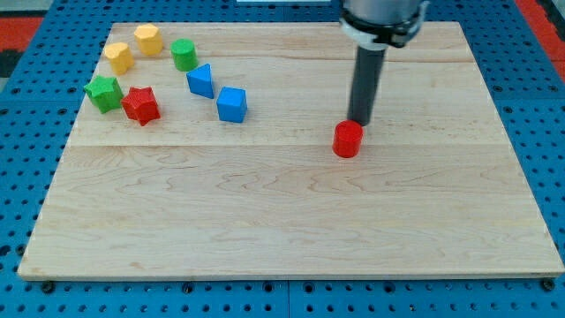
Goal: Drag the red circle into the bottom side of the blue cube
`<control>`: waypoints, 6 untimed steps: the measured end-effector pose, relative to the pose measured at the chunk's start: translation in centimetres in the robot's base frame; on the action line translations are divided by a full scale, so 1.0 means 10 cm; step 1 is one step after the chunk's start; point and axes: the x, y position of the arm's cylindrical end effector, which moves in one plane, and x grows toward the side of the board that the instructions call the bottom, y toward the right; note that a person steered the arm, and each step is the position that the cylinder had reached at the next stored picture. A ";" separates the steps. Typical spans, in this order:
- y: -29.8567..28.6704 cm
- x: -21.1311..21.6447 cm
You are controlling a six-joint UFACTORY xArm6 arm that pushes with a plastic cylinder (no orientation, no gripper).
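Note:
The red circle (348,139), a short red cylinder, stands right of the board's middle. My tip (359,121) is just above it in the view, at its upper right edge, touching or nearly touching it. The blue cube (232,104) sits left of the middle, well to the left of the red circle and slightly higher in the view. A second blue block (201,81), wedge-like, lies just up and left of the cube.
A red star block (140,105) and a green star block (104,93) lie at the left. A green cylinder (184,55) and two yellow blocks (147,39) (118,57) sit near the top left. The wooden board (291,230) rests on a blue pegboard.

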 end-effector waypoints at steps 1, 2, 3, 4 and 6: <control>0.18 0.37; -0.22 0.42; -0.85 0.42; -1.44 0.42; -1.19 0.41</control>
